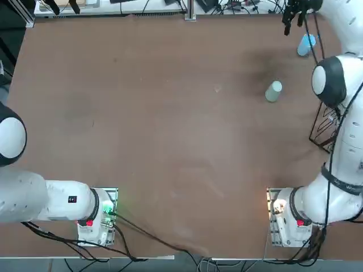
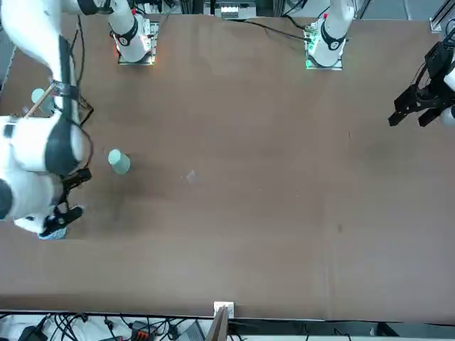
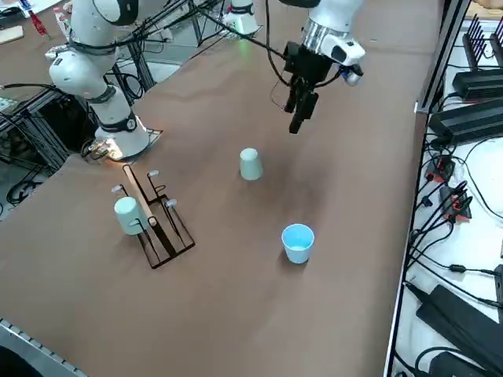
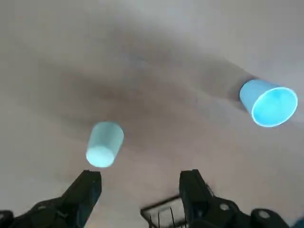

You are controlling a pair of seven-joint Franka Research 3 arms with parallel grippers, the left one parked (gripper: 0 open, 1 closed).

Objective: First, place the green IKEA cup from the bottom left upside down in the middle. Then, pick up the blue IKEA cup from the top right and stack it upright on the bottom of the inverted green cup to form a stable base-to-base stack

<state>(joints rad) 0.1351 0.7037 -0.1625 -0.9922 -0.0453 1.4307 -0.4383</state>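
The green IKEA cup (image 1: 273,90) stands upside down on the brown table, right of the middle; it also shows as the green cup (image 3: 251,165) and the green cup (image 4: 104,144). Upright, mouth open, the blue IKEA cup (image 1: 306,44) sits at the far right; in the side view the blue cup (image 3: 298,243) stands apart from the green one, and the wrist view shows the blue cup (image 4: 268,102). My right gripper (image 3: 299,118) hangs open and empty high above the table, beyond both cups. The fingers (image 4: 88,190) hold nothing.
A black wire rack (image 3: 161,228) stands at the table's right edge, near the right arm's base, with another pale green cup (image 3: 127,214) on one peg. Cables and power strips (image 3: 464,118) lie beyond the table's far edge.
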